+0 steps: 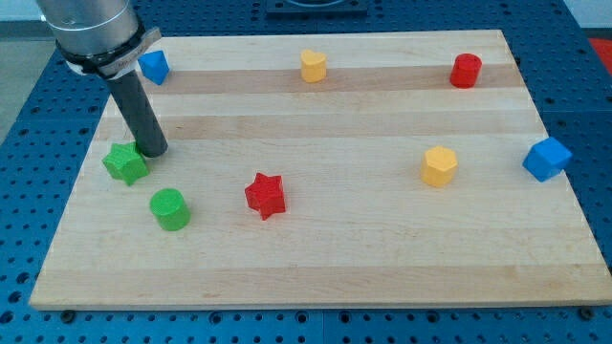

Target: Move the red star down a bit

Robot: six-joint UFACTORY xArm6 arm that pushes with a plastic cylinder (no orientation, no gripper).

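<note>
The red star lies on the wooden board, left of the middle and toward the view's bottom. My tip rests on the board at the view's left, just right of and above the green star, nearly touching it. The red star is well to the right of and below my tip. The green cylinder sits between them, lower down.
A blue block is at the top left behind the rod. A yellow block and a red cylinder lie along the top. A yellow hexagonal block and a blue cube are at the right.
</note>
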